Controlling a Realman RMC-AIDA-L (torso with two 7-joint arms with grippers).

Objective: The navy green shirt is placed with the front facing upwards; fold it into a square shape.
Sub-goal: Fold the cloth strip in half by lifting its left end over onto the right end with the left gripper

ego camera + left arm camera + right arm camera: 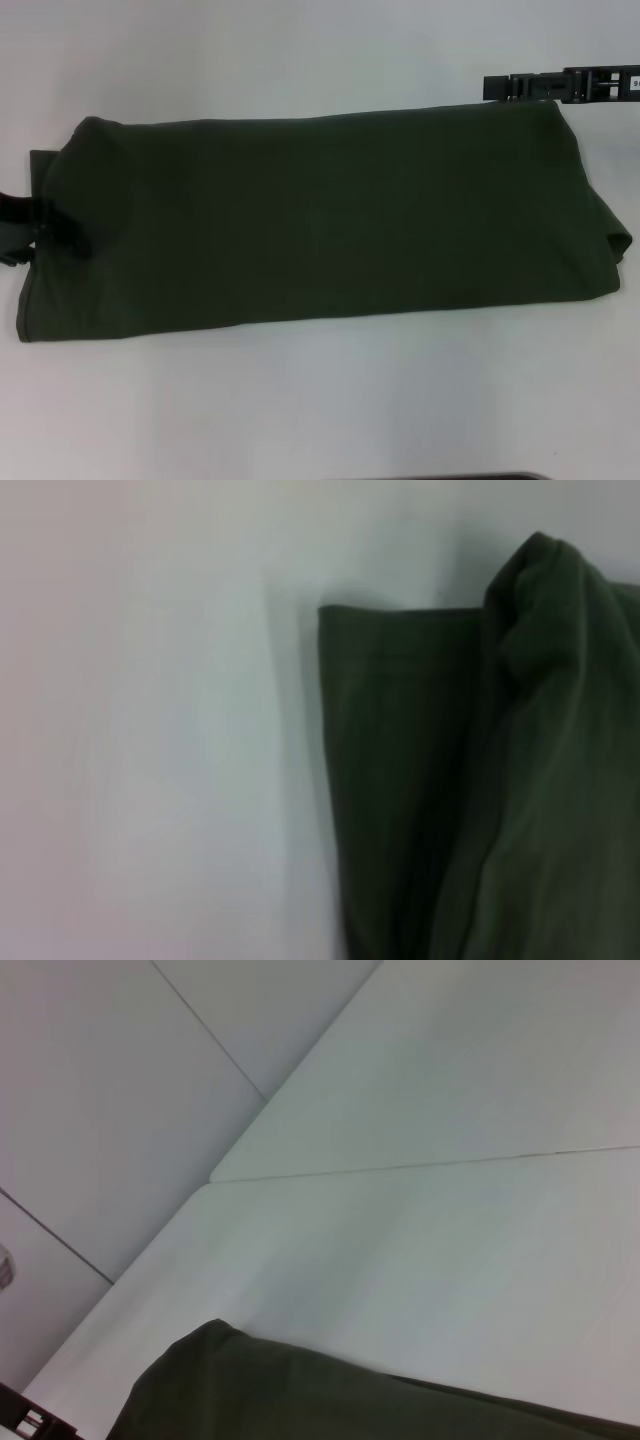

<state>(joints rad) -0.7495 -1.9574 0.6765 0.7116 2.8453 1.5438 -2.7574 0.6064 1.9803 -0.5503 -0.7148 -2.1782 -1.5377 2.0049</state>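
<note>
Lying flat on the white desk (320, 400), the navy green shirt (320, 220) is a long band. I cannot tell the left gripper's grip. Next, fold one end over, edges lined up.

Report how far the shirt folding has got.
Done: the navy green shirt lies on the white table as a long band, its lettering hidden.
In hand: the left gripper is at the band's left end, where cloth bunches up; the right gripper is at the far right corner.
Left: the band is much wider than deep, so it still needs folding across into a square.
</note>
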